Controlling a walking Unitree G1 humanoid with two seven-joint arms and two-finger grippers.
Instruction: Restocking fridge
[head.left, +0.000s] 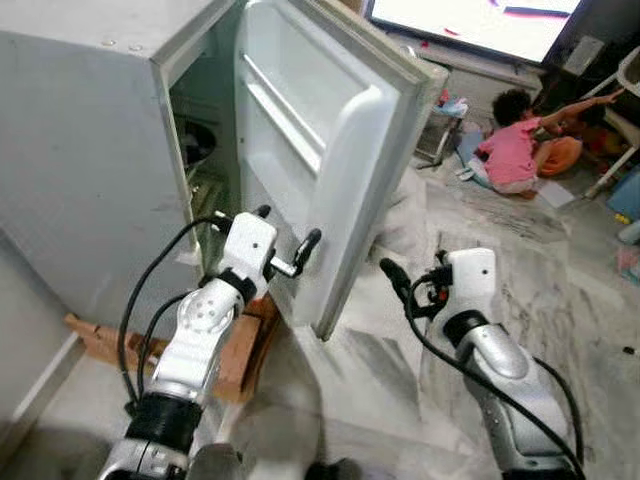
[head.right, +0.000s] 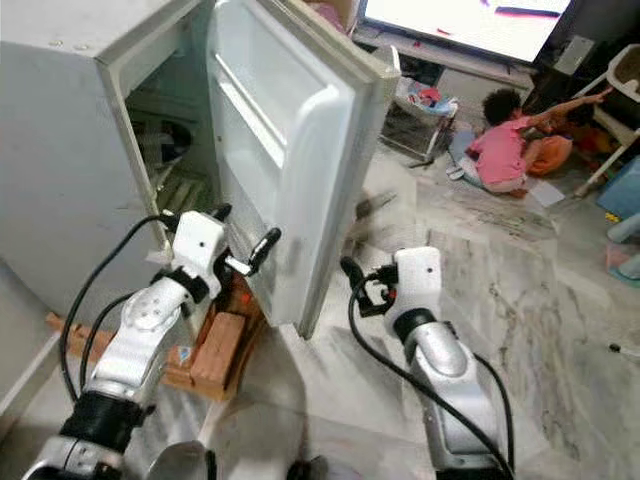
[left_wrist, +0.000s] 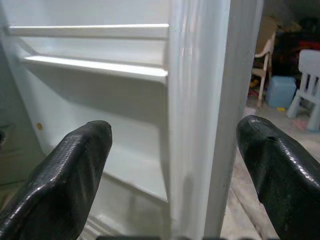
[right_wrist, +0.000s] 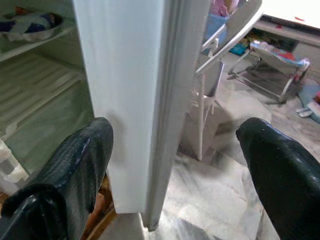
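Head views: the fridge (head.left: 90, 130) stands on wooden blocks (head.right: 215, 355), its door (head.left: 320, 150) swung wide. The left gripper (head.left: 285, 240) sits at the door's inner face, the right gripper (head.right: 352, 272) beside the door's outer edge. A person (head.left: 515, 140) sits on the marble floor (head.right: 520, 290) beyond.

Left wrist view: fingers (left_wrist: 70, 170) spread wide, empty, flanking the door edge.

Right wrist view: fingers (right_wrist: 75, 170) likewise parted, empty; fridge shelves (right_wrist: 35, 95) visible behind.

both grippers (head.left: 283, 240) (head.left: 394, 274) flank open fridge door (head.left: 330, 140).

Home living room, fridge (head.left: 120, 130), television (head.left: 480, 22), marble floor (head.left: 560, 270)
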